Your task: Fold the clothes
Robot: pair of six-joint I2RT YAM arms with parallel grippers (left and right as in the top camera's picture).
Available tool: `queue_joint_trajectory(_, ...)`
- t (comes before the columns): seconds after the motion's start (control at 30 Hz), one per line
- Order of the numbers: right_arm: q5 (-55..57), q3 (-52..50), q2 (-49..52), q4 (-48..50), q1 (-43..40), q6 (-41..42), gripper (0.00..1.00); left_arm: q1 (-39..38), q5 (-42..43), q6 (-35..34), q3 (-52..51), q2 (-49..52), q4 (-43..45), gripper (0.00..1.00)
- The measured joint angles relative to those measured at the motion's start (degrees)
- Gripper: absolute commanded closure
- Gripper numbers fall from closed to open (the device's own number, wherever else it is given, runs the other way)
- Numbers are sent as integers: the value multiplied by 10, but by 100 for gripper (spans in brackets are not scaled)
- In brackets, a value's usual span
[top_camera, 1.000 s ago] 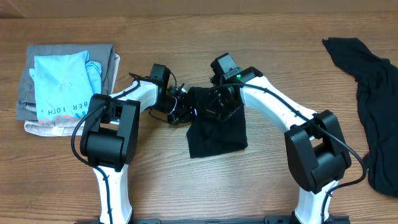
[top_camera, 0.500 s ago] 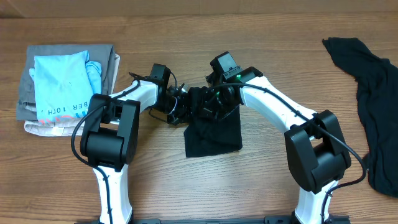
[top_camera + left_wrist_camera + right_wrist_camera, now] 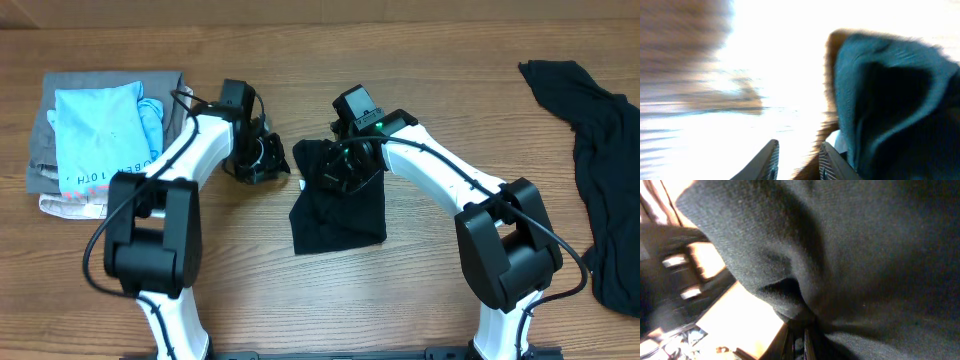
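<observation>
Overhead, the right gripper (image 3: 338, 165) pinches the top edge of a black garment (image 3: 340, 218) at centre. Left gripper (image 3: 262, 160), just beside it, is parted and empty. Far left, a light-blue shirt (image 3: 100, 125) reads "10TH".

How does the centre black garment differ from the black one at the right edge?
The centre garment is a compact folded shape; the right-edge garment sprawls loose. The centre garment covers less table than the right-edge garment. The right gripper pinches the centre garment; nothing touches the right-edge garment. Both are plain black.
</observation>
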Motion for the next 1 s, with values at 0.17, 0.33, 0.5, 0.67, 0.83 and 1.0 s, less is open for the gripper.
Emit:
queue_joint_trajectory(0.17,9,0,0,11,0,23,84,-2,-31,0,9,-22,0,66)
queue_joint_trajectory(0.33,13,0,0,12,1,37,82,-2,-49,0,9,-22,-4,66)
queue_joint_trajectory(0.5,12,0,0,36,15,53,55,-2,-57,1,9,-22,-9,66)
queue_joint_trajectory(0.67,-54,1,0,48,25,-13,51,-2,-59,10,9,-22,-14,74)
queue_joint_trajectory(0.83,-103,2,-15,-23,-28,-93,52,-2,-46,42,23,-22,-34,79)
queue_joint_trajectory(1.0,-110,3,-69,-124,-134,-150,85,-2,8,63,52,-22,-8,96)
